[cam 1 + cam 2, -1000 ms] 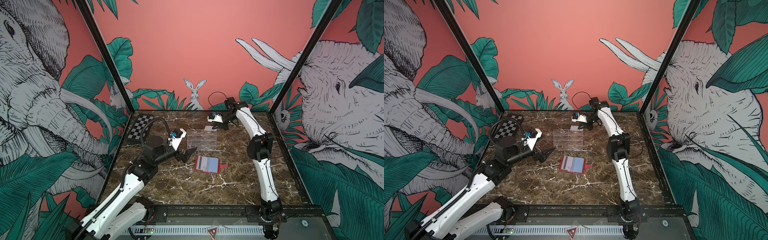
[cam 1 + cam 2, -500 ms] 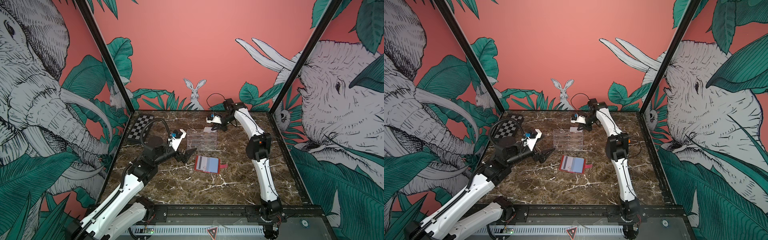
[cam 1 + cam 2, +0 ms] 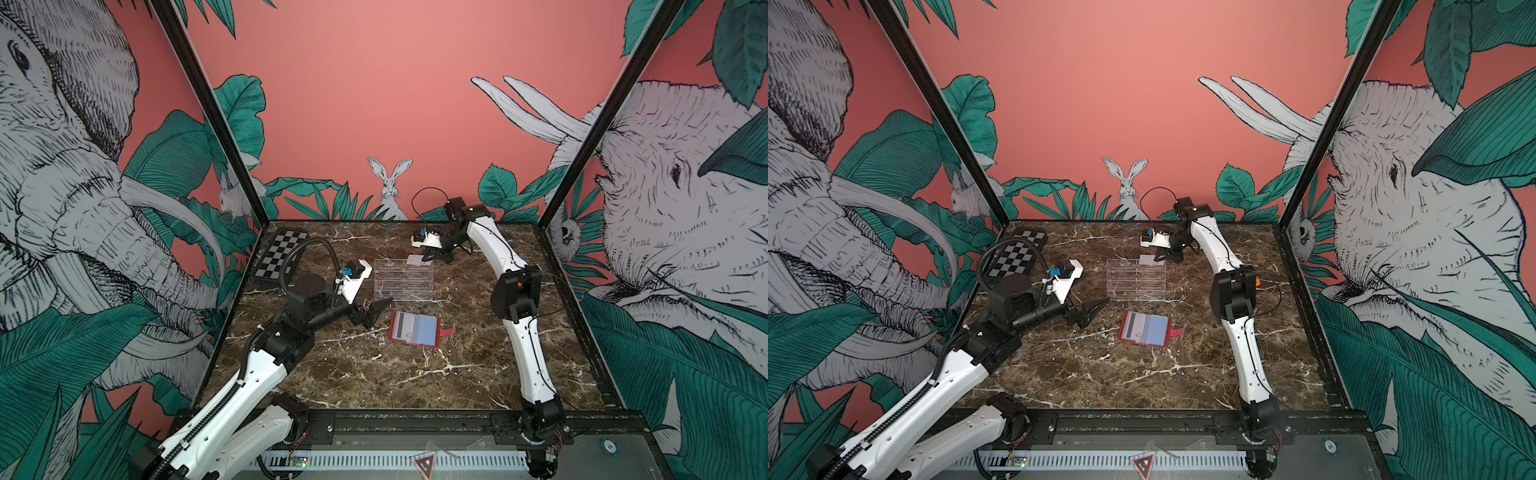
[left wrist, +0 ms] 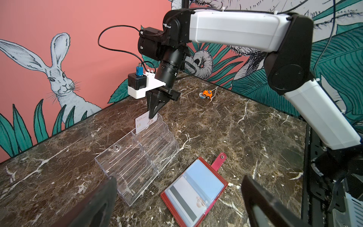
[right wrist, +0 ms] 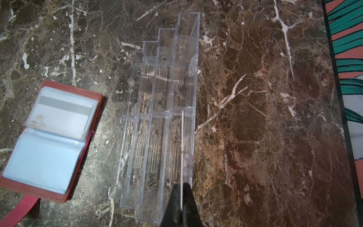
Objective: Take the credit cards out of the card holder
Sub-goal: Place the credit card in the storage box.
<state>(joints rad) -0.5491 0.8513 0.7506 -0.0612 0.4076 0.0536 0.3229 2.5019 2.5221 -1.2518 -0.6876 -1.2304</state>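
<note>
Pinching one card at the back tier of the rack: my right claw, clenched, in both top views. My left claw is released, near the holder, which lies open on the table.
Left wrist: card upright, lower edge in the rack.
Right wrist: second card sleeved in the holder.

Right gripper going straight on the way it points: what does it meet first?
Probably the clear rack, its tallest tier: the card pinched by the right gripper hangs over that slot and would touch first; depth unclear.
</note>
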